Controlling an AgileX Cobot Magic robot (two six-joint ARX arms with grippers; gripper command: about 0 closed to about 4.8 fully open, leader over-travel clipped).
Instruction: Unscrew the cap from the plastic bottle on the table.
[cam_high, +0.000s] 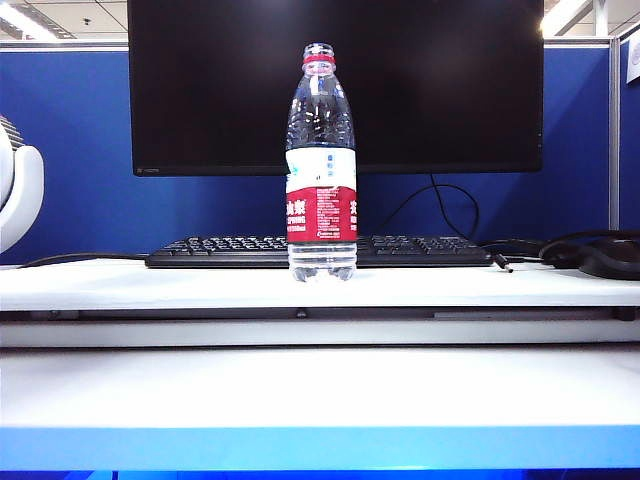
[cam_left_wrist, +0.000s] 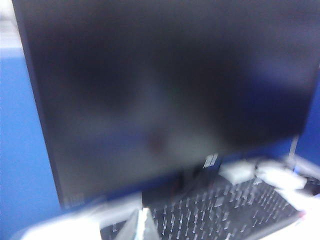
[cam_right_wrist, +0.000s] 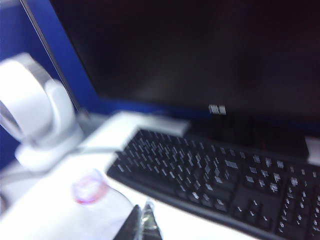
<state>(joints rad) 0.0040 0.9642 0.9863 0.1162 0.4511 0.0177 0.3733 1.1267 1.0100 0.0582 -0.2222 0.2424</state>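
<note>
Plastic bottle (cam_high: 321, 165) upright on table (cam_high: 150, 285), uncapped, red neck ring.

Bright exterior view; both wrist views motion-blurred.

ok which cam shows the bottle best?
Exterior view: whole plastic bottle upright, label sharp. Right wrist view: only its blurred red-ringed top and the shut right gripper. Left wrist view: shut left gripper, no bottle discernible.

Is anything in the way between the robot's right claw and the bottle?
Nothing visible. The right gripper, shut, is well away from the plastic bottle, with no object between them. The keyboard lies off to the side.
</note>
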